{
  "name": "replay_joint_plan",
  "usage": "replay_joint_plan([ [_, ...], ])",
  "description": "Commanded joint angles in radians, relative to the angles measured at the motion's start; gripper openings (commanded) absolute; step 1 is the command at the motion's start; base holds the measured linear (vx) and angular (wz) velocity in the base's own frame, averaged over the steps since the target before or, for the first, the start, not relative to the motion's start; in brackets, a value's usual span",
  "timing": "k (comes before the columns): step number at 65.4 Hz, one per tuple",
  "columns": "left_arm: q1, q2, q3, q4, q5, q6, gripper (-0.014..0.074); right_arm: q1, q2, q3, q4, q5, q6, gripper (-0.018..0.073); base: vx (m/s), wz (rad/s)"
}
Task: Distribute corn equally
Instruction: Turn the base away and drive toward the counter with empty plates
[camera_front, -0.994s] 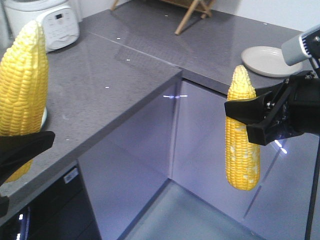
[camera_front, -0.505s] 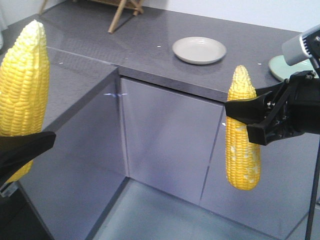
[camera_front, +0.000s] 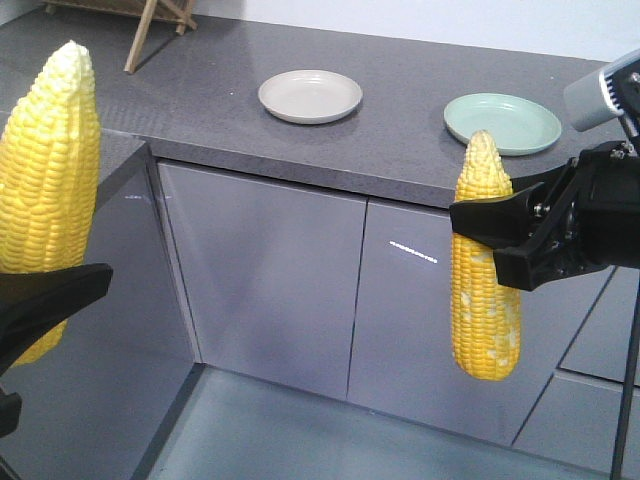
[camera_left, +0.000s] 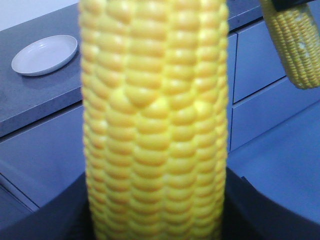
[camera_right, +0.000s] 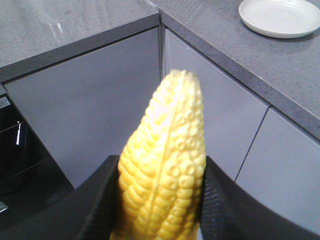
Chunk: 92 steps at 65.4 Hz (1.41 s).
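Observation:
Two corn cobs hang in the air in front of a grey counter (camera_front: 400, 150). My left gripper (camera_front: 40, 292) is shut on one upright corn cob (camera_front: 48, 170) at the far left, which fills the left wrist view (camera_left: 155, 120) between dark fingers (camera_left: 60, 215). My right gripper (camera_front: 492, 240) is shut on a second corn cob (camera_front: 486, 300), tip up, at the right. That cob shows between black fingers (camera_right: 225, 205) in the right wrist view (camera_right: 165, 165). A cream plate (camera_front: 310, 96) and a green plate (camera_front: 503, 122) lie bare on the counter.
Grey cabinet doors (camera_front: 270, 280) run below the counter's front edge, with floor (camera_front: 350, 430) beneath. A second counter run meets it at a corner on the left (camera_front: 125, 160). A wooden stand (camera_front: 150, 25) sits at the back left.
The whole view has swung right along the counter. The white cooker has left the picture and the green plate has come fully into view. Both grippers still hold their cobs in the same pose.

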<state>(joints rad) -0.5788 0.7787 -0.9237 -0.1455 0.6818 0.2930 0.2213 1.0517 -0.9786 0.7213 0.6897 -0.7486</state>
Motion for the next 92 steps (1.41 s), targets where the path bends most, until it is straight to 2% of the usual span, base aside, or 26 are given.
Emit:
replay_joint_plan([
  [1,-0.003,-0.008,-0.022,-0.011,-0.075,-0.009,0.0354,-0.006,-0.019,-0.027,0.028,-0.043,-0.008,0.0153,0.00,-0.20],
  [92,-0.003,-0.008,-0.022,-0.011,-0.075,-0.009,0.0354,-0.006,-0.019,-0.027,0.028,-0.043,-0.008,0.0153,0.04,-0.08],
])
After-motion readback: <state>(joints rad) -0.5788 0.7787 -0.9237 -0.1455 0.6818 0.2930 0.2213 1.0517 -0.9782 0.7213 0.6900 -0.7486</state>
